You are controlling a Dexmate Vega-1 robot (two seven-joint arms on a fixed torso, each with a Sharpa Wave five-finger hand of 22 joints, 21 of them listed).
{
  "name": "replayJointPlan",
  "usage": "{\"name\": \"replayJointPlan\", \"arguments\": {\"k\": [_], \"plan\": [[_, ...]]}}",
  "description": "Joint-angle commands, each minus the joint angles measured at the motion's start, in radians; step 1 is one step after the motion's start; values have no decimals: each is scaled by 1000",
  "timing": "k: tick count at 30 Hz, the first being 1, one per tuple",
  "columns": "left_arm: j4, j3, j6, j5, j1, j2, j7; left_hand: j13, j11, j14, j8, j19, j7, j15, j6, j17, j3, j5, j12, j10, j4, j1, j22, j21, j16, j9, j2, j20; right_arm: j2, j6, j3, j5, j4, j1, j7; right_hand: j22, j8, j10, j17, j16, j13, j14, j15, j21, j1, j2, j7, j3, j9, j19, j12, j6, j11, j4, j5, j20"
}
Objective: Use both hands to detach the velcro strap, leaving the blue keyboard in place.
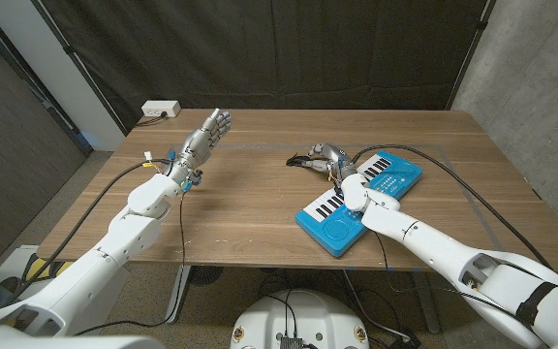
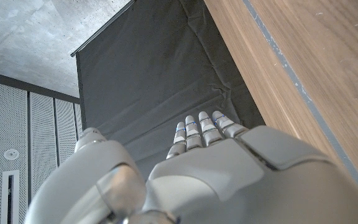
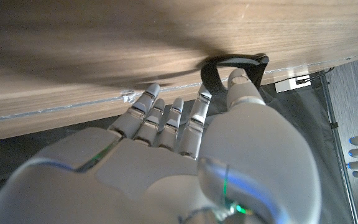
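The blue toy keyboard (image 1: 395, 178) lies slantwise on the wooden table (image 1: 250, 208), right of middle. My right hand (image 1: 331, 162) is just beyond the keyboard's left end, low over the table, and pinches a black velcro strap (image 1: 301, 160) between thumb and a finger. The strap (image 3: 215, 73) curls in a loop at the fingertips of the right hand (image 3: 185, 155), close to the wood. My left hand (image 1: 207, 136) is raised over the table's back left, fingers straight and together, holding nothing. The back of the left hand (image 2: 229, 174) also shows, with its fingers (image 2: 201, 127) extended.
A white power strip (image 1: 160, 111) sits at the table's back left corner. A black cable (image 1: 473, 194) runs across the table's right side past the keyboard. A dark curtain (image 1: 289, 48) hangs behind the table, and a concrete wall (image 1: 541, 68) stands at the right.
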Motion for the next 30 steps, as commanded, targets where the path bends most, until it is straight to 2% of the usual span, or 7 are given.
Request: {"name": "replayJointPlan", "arguments": {"k": [1, 6, 9, 10, 12, 18, 30], "plan": [[13, -2, -2, -19, -3, -7, -14, 3, -9, 8, -6, 0, -1, 2, 5, 1, -4, 0, -4, 4, 5, 3, 5, -1, 2, 3, 1, 8, 2, -17, -11, -17, -1, -1, 5, 5, 0, 8, 6, 5, 5, 8, -9, -2, 13, 3, -4, -5, 8, 1, 4, -24, -1, 5, -4, -7], [23, 2, 1, -23, -12, -11, -25, 3, -7, 7, -7, -1, -1, 2, 6, 1, -5, -1, -5, 3, 7, 1, 5, -1, 1, 3, 2, 10, 3, -35, -14, -30, -9, -3, -3, 5, 2, 12, 7, 3, 5, 7, -3, -7, 12, 7, -3, -7, 12, -10, 4, -26, 1, 8, -6, 1], [29, 5, 3, -23, -18, -12, -31, 3, -4, 7, -7, -3, 0, 1, 6, 1, -6, -3, -5, 4, 8, 0, 5, -1, 1, 3, 3, 11, -1, -36, -16, -43, -21, -4, -18, 7, 54, 53, 9, 2, 5, 21, -5, -8, 27, 33, -11, 4, 29, -12, 16, 75, -8, 11, -16, 7], [30, 5, 3, -22, -19, -12, -30, 3, -4, 7, -7, -3, -1, 1, 5, 1, -7, -3, -5, 4, 8, 0, 5, -1, 1, 3, 4, 11, -1, -37, -15, -49, -26, -5, -28, 7, 83, 75, 10, 7, 6, 40, -11, -7, 34, 41, -15, 9, 41, -11, 22, 124, -12, 10, -24, 10], [34, 5, 4, -25, -22, -14, -32, 3, -4, 7, -8, -4, 0, 1, 5, 1, -7, -4, -5, 4, 9, -1, 5, -1, 1, 3, 4, 12, -3, -38, -14, -57, -35, -7, -40, 8, 100, 99, 12, 9, 7, 51, -17, -5, 41, 53, -10, 16, 51, -7, 30, 147, -17, 10, -26, 9], [48, 5, -2, -32, -27, -19, -41, 3, -6, 8, -8, -6, 0, 2, 6, 1, -9, -5, -5, 5, 11, -2, 5, -2, 1, 3, 6, 14, -1, -32, -13, -72, -39, -5, -65, 9, 139, 160, 23, 27, 22, 113, -47, 4, 44, 87, 44, 42, 91, 18, 55, 152, -20, 17, 2, 9], [54, 1, 1, -42, -23, -17, -47, 3, -5, 8, -8, -12, -1, 1, 9, 1, -11, -8, -6, 6, 13, -4, 6, -3, 1, 3, 9, 19, -1, -8, -15, -87, -39, -5, -88, 10, 164, 167, 30, 28, 33, 126, -57, 5, 27, 99, 51, 52, 125, 26, 59, 137, -17, 27, 25, 2]]}}
